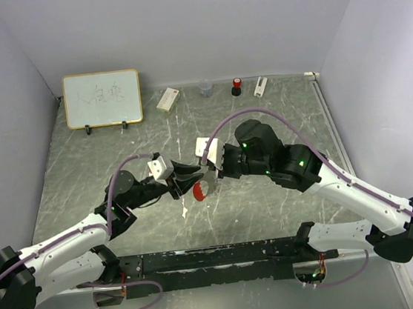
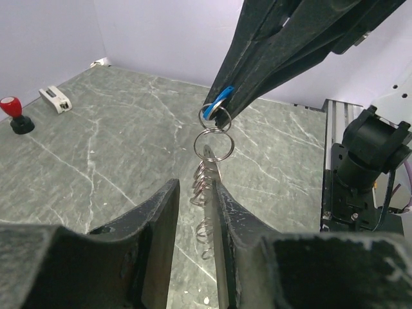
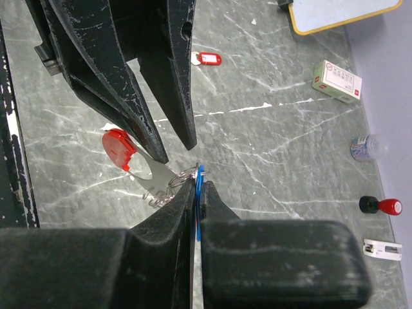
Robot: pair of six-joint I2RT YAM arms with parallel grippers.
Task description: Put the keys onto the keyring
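Observation:
Above the middle of the table my two grippers meet tip to tip. My right gripper (image 3: 200,185) is shut on the blue key (image 3: 199,172), whose head shows as a thin blue edge between the fingers. The key's tip touches the keyring's (image 3: 183,174) small wire rings. My left gripper (image 2: 194,187) is part open around the keyring: its flat metal plate (image 3: 151,172) lies along one finger and the red fob (image 1: 198,193) hangs below. The linked rings (image 2: 214,143) rise from the plate to the blue key (image 2: 222,96). A red-headed key (image 3: 207,59) lies flat on the table beyond.
Along the back wall stand a small whiteboard (image 1: 102,98), a white carton (image 1: 167,99), a clear little bottle (image 1: 206,88), a red-topped stamp (image 1: 237,86) and a white oblong device (image 1: 260,86). A black rail (image 1: 218,256) joins the arm bases at the near edge.

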